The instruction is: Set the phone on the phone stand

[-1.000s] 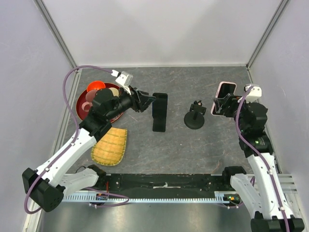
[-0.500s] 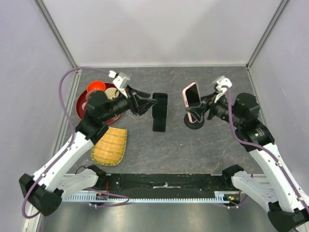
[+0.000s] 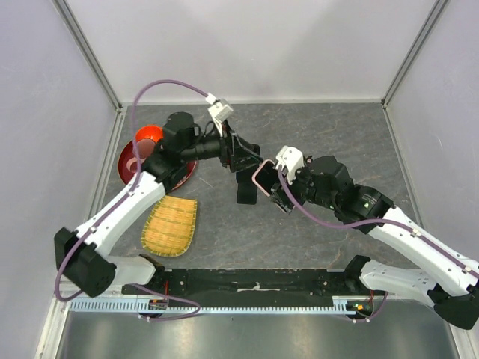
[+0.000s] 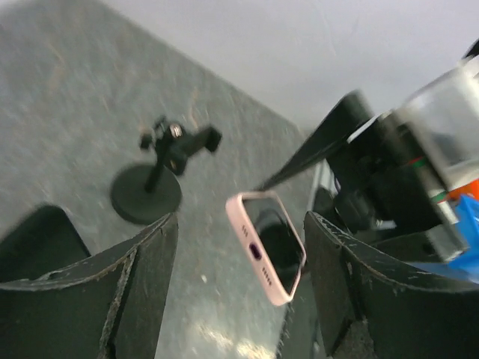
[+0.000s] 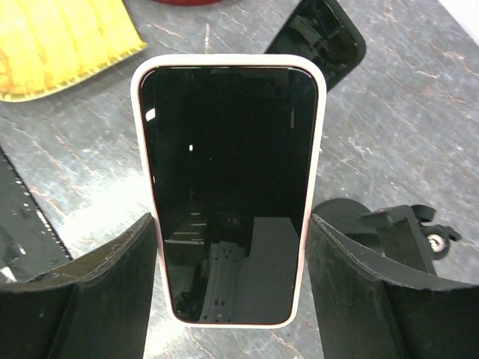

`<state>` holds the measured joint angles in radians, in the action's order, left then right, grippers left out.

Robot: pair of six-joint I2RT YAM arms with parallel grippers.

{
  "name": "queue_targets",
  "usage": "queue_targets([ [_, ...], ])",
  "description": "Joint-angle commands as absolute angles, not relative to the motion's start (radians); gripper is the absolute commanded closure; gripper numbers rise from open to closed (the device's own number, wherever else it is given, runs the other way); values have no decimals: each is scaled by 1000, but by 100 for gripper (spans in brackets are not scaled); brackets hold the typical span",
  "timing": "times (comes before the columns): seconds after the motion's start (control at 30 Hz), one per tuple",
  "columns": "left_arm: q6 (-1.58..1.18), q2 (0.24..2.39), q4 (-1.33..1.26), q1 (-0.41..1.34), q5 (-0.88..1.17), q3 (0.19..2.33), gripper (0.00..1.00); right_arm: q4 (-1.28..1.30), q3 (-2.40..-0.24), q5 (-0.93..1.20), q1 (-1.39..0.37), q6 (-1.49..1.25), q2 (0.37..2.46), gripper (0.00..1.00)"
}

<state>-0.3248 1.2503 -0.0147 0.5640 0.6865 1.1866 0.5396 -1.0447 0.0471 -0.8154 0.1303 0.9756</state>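
My right gripper (image 3: 273,187) is shut on a pink-cased phone (image 3: 263,176) and holds it above the table's middle, screen toward its wrist camera (image 5: 228,187). Its fingers (image 5: 112,284) press the phone's two long edges. The black phone stand (image 4: 153,191), a round base with a clamp on a stem, stands on the table. It shows at the lower right of the right wrist view (image 5: 397,232) and is hidden under the right arm in the top view. My left gripper (image 3: 251,155) is open and empty, just left of the phone, which shows between its fingers (image 4: 266,243).
A flat black slab (image 3: 245,193) lies under the two grippers and also shows in the right wrist view (image 5: 318,37). A red plate (image 3: 127,161) with small bowls and a yellow woven tray (image 3: 171,224) sit at the left. Walls enclose the table.
My right arm swung left with the phone, from the far right past the stand to the table's middle. My left arm reached right and up toward the phone.
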Motion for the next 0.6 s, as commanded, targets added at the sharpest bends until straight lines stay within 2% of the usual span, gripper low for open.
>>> queue_targets([
  [0.0, -316, 1307, 97, 563, 903, 1221, 25, 489, -1117, -101, -862, 187, 977, 100],
  [0.33, -331, 1393, 127, 578, 1012, 1252, 23, 472, -1132, -264, -977, 215, 1003, 100],
  [0.53, -311, 1437, 187, 592, 1009, 1281, 33, 457, -1150, -380, -1077, 224, 1023, 100],
  [0.57, -311, 1440, 189, 595, 1017, 1281, 40, 453, -1154, -396, -1098, 224, 1032, 100],
])
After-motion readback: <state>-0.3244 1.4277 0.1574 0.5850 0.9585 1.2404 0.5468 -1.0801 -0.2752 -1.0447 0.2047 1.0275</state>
